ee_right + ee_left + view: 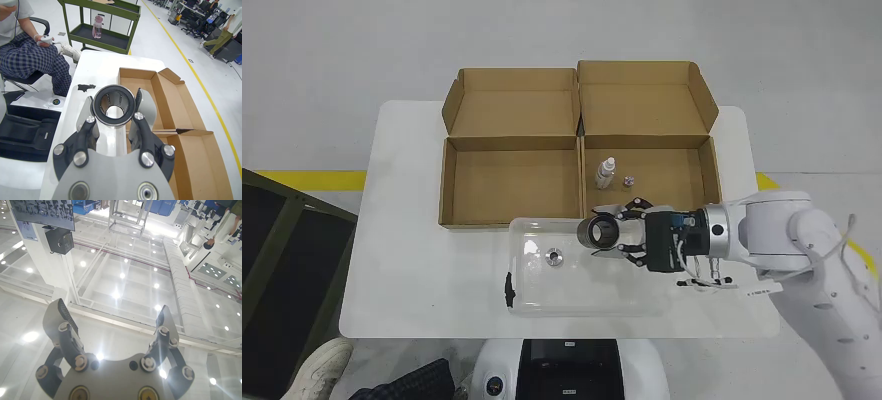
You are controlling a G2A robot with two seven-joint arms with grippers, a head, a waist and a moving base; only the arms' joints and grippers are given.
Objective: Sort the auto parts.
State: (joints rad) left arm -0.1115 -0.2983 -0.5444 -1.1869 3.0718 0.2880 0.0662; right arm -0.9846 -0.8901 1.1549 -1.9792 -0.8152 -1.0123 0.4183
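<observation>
Nearest the robot, at the lower centre of the top view, lies a clear plastic tray (532,290), shallow and glossy, with a small round flanged piece (555,257) of bright metal on its floor. Over the tray's far right part the right gripper (617,233) is clamped on a linear bearing (596,232). It is a short hollow steel sleeve, black-rimmed at the mouth, with rows of little balls lining the bore. The ribbed pads (138,96) press its curved wall from both sides. The hold looks fair, but a smooth round body can roll, so I'd carry it level and slowly and lower it well inside a box before letting go.

Beyond, across the middle of the frame, two matte brown cardboard boxes sit side by side, flaps up. They are the left box (507,185) and the right box (682,175), which holds a small white bottle-shaped part (607,172) and a tiny nut (628,181). The left gripper (113,311) is spread wide, holding nothing, pointed at the ceiling.
</observation>
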